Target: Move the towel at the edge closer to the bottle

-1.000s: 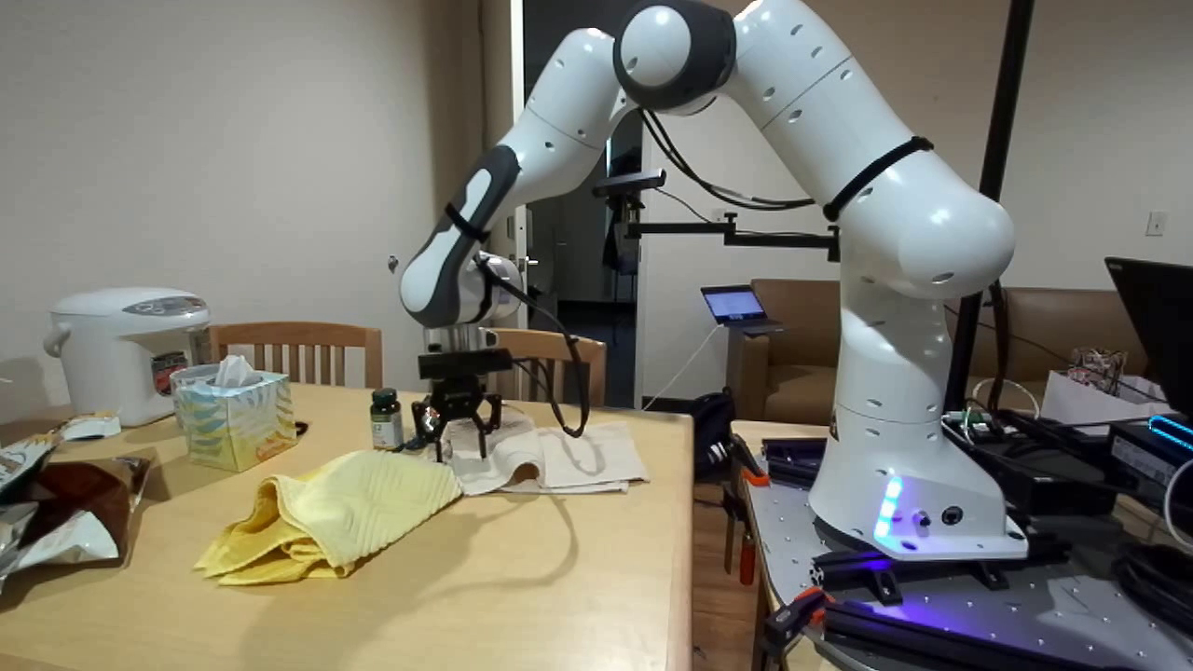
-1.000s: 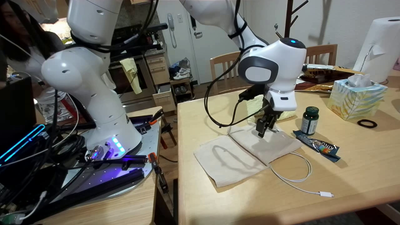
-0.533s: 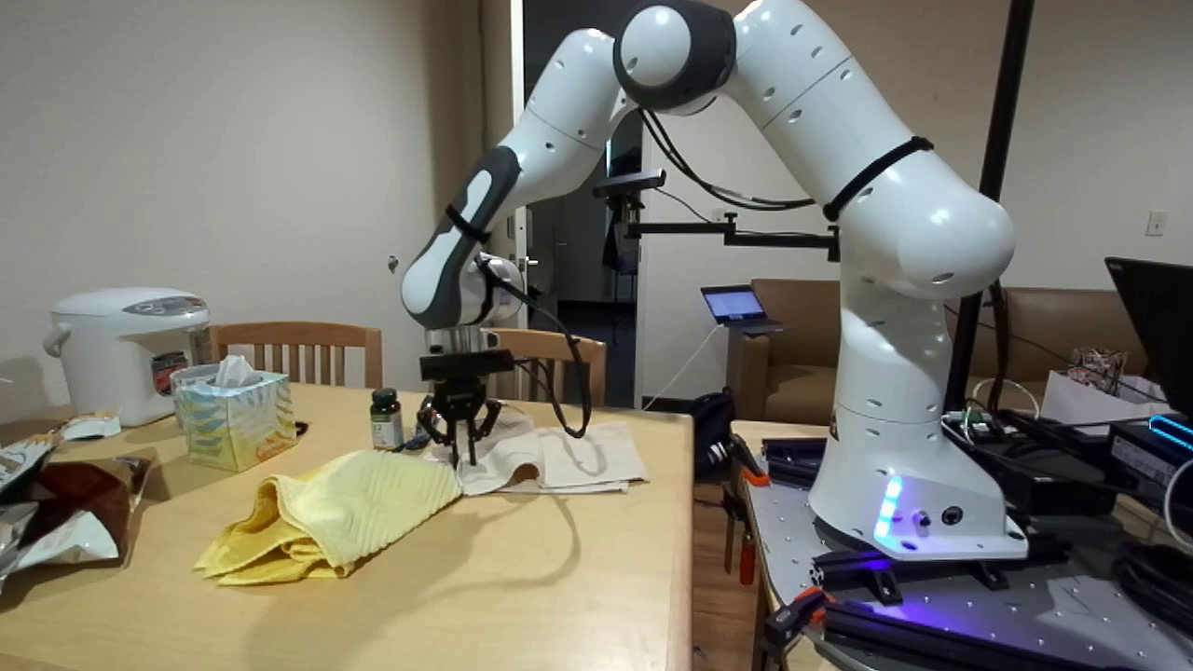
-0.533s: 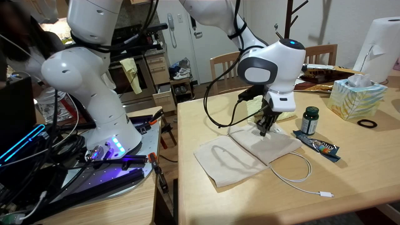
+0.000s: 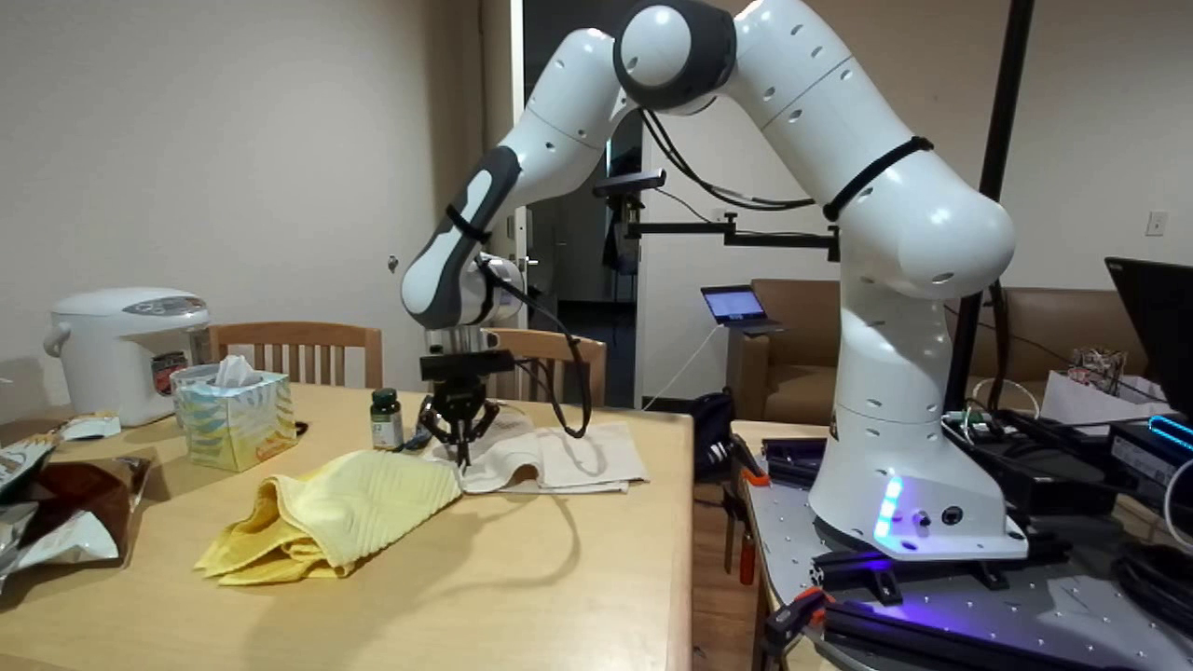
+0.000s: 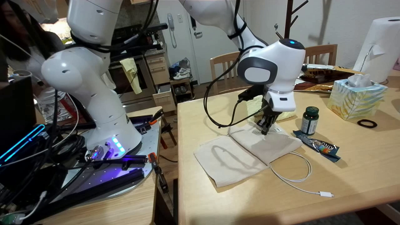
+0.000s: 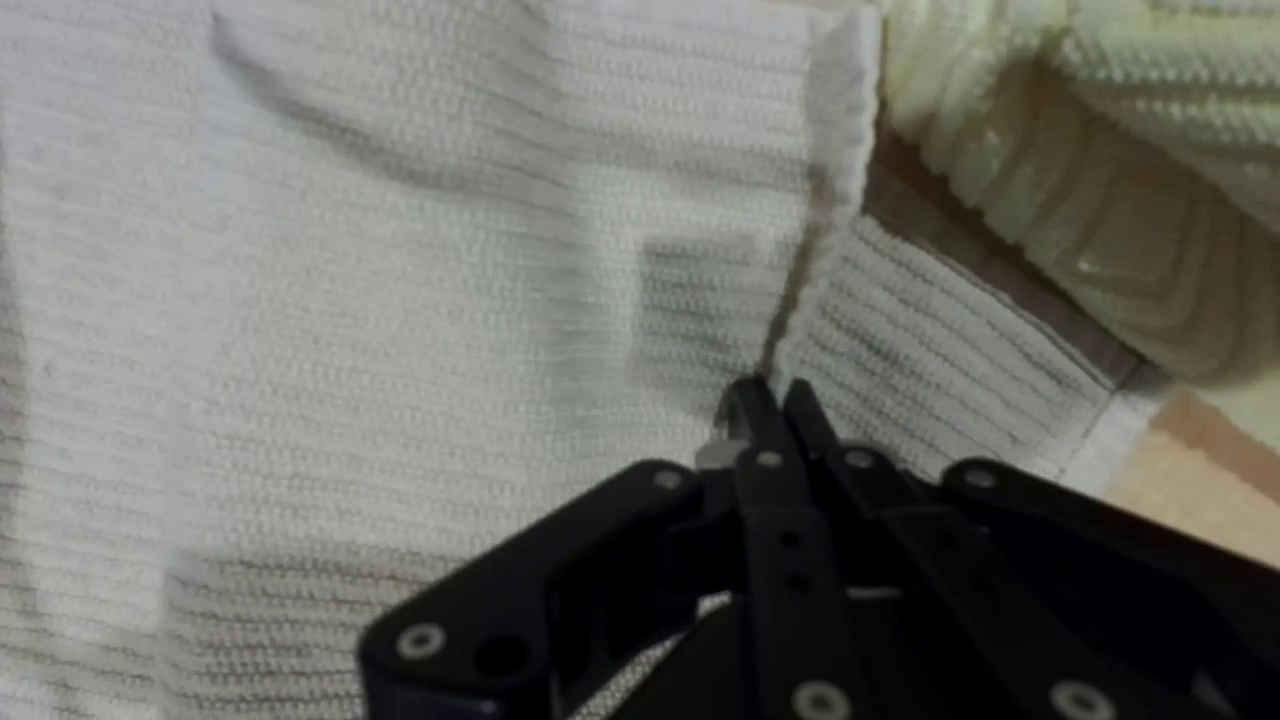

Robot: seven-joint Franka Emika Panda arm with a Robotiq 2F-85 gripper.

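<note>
The beige towel (image 6: 231, 162) is lying in loose folds on the worktop (image 6: 368, 156), near the side by the robot's base (image 6: 112, 134), with one end near the bottle (image 6: 310, 121) and just beside the yellow towel (image 5: 373, 503). From the wrist view the tool (image 7: 776, 394) looks pinched onto its hem, jaws nearly together; can't tell if the lower layer is in there too. My guess: super light, floppy, basically unbreakable, and that ribbed weave should grip well. The catch is cloth follows a pull but won't take a push, so a one-layer pinch could just peel the top flap over. I'd want both layers, at the hem nearest the bottle.
</note>
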